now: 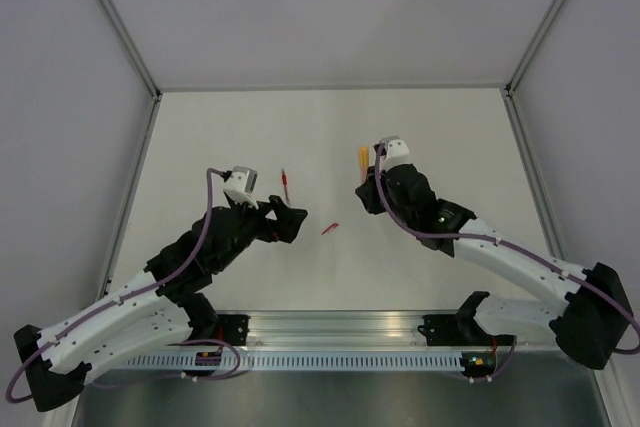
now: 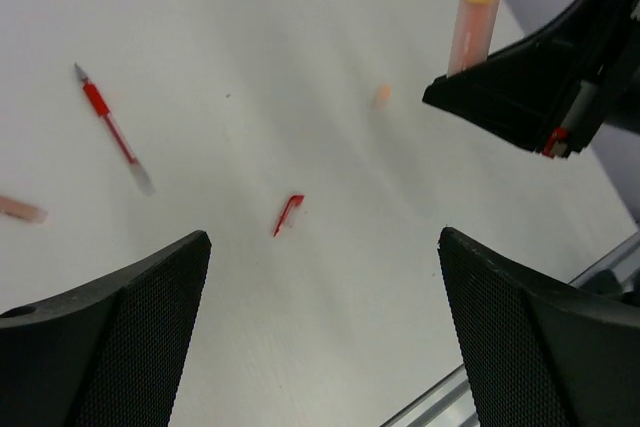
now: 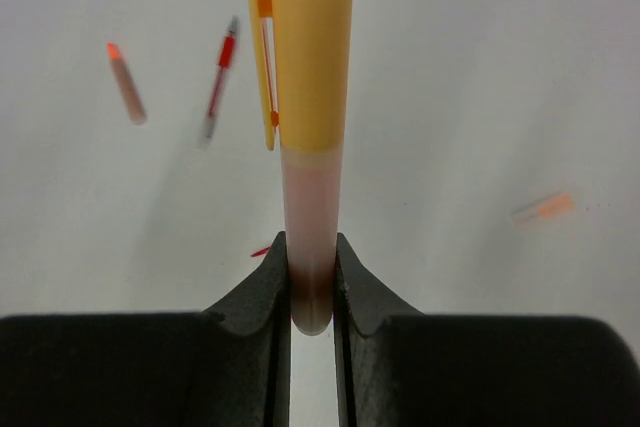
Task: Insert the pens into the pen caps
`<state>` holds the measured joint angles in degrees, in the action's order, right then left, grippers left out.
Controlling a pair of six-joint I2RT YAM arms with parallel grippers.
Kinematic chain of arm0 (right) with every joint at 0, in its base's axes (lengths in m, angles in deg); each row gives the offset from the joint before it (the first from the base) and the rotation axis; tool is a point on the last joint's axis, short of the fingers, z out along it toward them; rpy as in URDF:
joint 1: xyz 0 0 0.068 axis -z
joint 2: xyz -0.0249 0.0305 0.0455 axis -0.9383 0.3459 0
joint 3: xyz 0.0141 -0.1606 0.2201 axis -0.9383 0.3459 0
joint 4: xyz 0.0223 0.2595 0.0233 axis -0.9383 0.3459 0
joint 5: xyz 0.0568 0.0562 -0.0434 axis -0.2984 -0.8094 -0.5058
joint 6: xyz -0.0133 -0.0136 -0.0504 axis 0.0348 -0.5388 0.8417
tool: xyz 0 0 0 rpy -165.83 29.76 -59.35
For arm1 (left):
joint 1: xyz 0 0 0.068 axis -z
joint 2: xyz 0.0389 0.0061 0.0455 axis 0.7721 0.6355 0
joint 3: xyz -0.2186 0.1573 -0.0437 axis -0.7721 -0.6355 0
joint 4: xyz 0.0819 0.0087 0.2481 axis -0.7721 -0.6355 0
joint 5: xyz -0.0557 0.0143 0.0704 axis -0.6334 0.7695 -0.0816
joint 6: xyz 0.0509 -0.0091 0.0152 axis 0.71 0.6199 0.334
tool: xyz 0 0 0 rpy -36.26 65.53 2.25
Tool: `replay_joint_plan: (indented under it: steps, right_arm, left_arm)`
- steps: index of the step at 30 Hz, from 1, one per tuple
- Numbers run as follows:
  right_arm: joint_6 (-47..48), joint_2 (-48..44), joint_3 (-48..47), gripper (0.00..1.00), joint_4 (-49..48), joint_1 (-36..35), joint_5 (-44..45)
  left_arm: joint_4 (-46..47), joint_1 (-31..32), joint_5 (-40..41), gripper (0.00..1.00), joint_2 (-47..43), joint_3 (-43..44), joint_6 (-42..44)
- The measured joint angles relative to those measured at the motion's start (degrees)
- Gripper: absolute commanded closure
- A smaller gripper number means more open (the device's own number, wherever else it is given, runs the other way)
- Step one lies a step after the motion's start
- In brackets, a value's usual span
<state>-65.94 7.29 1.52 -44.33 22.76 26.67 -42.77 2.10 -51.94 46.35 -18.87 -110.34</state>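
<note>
In the right hand [image 3: 311, 259], the orange pen [image 3: 308, 202] is clamped, its orange cap [image 3: 312, 47] already fitted. Ahead of the spread, empty left hand [image 2: 322, 247], the red pen [image 2: 110, 127] and red cap [image 2: 288, 214] are lying apart on the table [image 2: 300, 47], not yet joined.

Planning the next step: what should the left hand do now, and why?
Probably lower the open left hand onto the red cap, roughly centred in its wrist view. The orange pen in the right hand already looks capped; the red pen lies bare.
</note>
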Motion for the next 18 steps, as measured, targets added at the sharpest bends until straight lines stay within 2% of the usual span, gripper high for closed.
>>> replay_joint_plan:
  steps: [4,9,14,18]
  right_arm:
    - [-2.4,12.3,-0.4,1.00,-1.2,7.3,-5.1]
    - [-4.3,27.5,-5.2,1.00,-0.5,9.4,-8.3]
    - [-7.2,33.9,-11.3,0.94,0.0,9.3,-9.2]
    - [-10.6,38.3,-16.3,0.93,1.3,9.4,-8.5]
  left_arm:
    - [2.2,0.0,1.1,0.00,3.7,-4.6,1.0]
    - [3.9,0.0,1.1,0.00,4.3,-8.2,1.2]
    - [6.0,0.0,2.2,0.00,3.6,-9.4,1.2]
    - [5.7,0.0,4.7,0.00,3.8,-9.4,1.2]
